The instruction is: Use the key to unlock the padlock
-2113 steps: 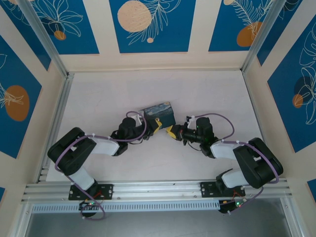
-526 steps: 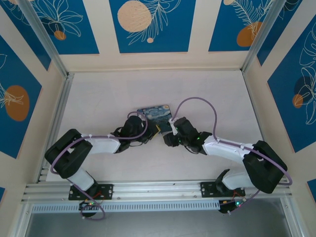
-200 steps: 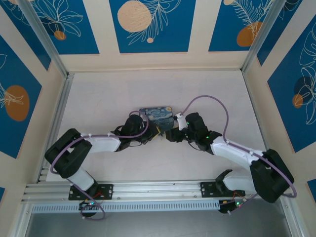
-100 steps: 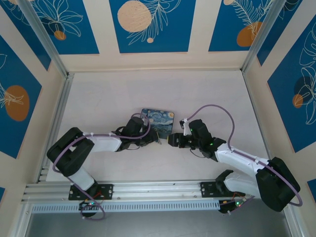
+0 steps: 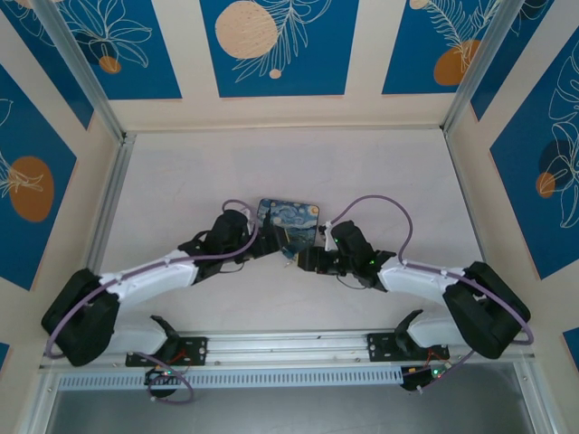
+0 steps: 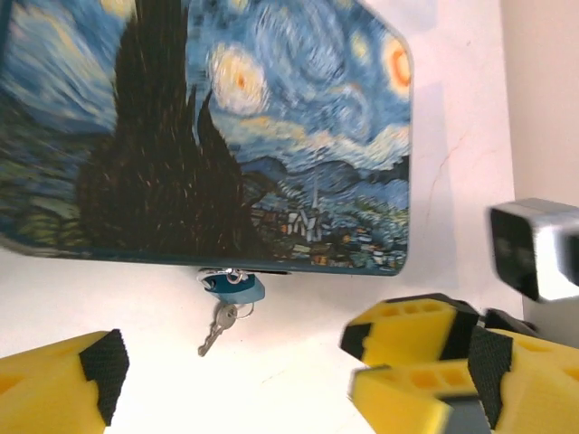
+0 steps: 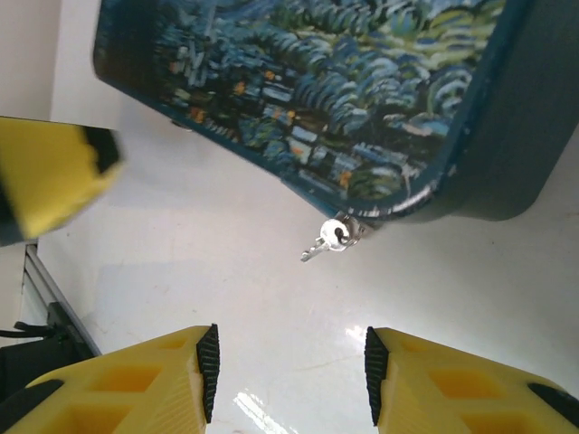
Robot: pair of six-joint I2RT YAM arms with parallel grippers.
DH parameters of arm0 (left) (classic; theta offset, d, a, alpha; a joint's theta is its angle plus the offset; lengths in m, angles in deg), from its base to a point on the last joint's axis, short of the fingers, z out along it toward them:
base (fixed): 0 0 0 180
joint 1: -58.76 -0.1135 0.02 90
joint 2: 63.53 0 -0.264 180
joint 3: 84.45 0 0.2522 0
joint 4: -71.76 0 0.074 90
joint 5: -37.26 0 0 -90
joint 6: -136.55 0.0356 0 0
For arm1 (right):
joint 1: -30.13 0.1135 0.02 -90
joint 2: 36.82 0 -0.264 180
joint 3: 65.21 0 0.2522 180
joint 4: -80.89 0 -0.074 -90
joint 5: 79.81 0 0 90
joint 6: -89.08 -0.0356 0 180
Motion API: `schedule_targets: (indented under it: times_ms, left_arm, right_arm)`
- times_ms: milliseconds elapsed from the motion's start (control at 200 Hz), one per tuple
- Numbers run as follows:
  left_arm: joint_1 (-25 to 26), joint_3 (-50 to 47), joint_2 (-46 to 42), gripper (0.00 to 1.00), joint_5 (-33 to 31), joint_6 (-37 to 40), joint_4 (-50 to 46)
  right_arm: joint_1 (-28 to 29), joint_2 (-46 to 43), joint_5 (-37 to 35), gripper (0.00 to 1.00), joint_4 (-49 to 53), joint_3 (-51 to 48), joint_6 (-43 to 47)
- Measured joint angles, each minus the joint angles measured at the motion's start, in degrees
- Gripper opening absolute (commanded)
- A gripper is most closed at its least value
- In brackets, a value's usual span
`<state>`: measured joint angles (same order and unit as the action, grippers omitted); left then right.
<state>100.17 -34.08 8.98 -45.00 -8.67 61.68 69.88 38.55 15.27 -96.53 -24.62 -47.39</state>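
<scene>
Left arm: stretched low toward tin; left fingers spread wide, empty.
Right arm: bent low; right fingers spread, empty, facing key hanging from padlock.

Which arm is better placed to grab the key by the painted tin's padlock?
Right, I'd say: the key by the padlock lies straight ahead of the open right pincer, nearly centred between its fingers.

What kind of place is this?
Probably a robot test booth: a left arm and right arm bolted to a metal rail, a white table, blue flower panels walling it in.
</scene>
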Motion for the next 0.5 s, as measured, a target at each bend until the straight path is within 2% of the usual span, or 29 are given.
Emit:
schedule_targets:
  times_ms: [190, 375, 500]
  left_arm:
    - [-0.4, -1.1, -4.4, 1.00, -2.6, 0.4, -4.6]
    - [-0.4, -1.9, -4.1, 1.00, -3.4, 0.3, -6.3]
    - [-0.5, -1.9, -3.7, 1.00, -3.4, 0.3, -6.3]
  right_arm:
    - [-1.2, 6.9, -0.6, 0.47, 0.8, 7.7, 1.6]
    - [-6.5, 11.0, -1.3, 0.45, 1.3, 15.9, 4.8]
    - [-8.7, 11.3, 0.2, 0.44, 0.9, 16.9, 6.1]
